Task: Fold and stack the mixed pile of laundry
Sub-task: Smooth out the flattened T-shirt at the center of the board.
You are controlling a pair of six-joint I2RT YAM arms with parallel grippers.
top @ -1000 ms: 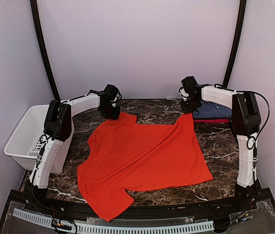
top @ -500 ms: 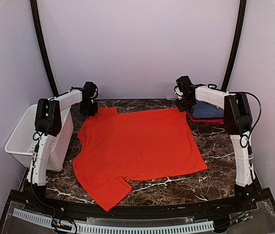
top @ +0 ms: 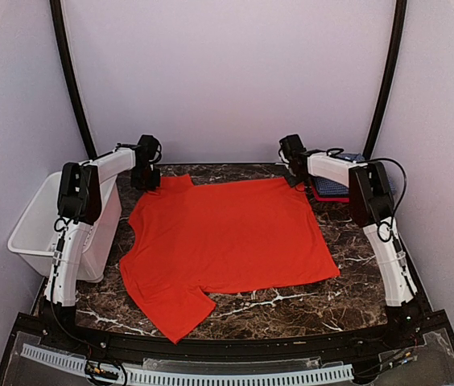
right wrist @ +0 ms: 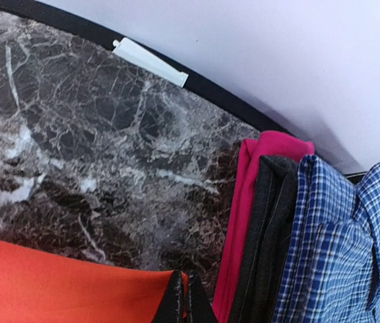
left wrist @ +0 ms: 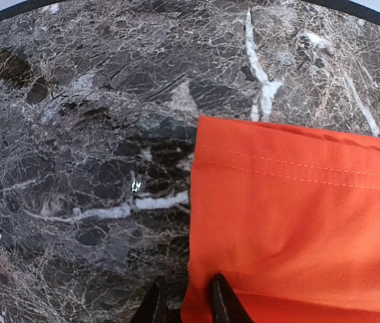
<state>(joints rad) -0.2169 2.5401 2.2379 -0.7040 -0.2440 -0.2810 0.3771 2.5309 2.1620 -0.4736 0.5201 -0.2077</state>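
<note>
A: Where's the orange-red shirt (top: 227, 233)?
B: Spread flat across the marble surface (top: 356, 225), filling most of the middle.
A: And the claws?
B: The left claw (left wrist: 186, 286) is slightly open at its far-left corner. The right claw (right wrist: 184, 282) is clenched tight on the far-right corner.
A: The checked shirt (right wrist: 338, 235)?
B: Folded at the far right, stacked on a dark garment (right wrist: 271, 235) and a pink one (right wrist: 244, 222), just beside the right claw.

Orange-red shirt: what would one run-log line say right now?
orange-red cloth shirt: spread flat | left gripper: slightly open at its far-left corner | right gripper: shut on far-right corner
</note>
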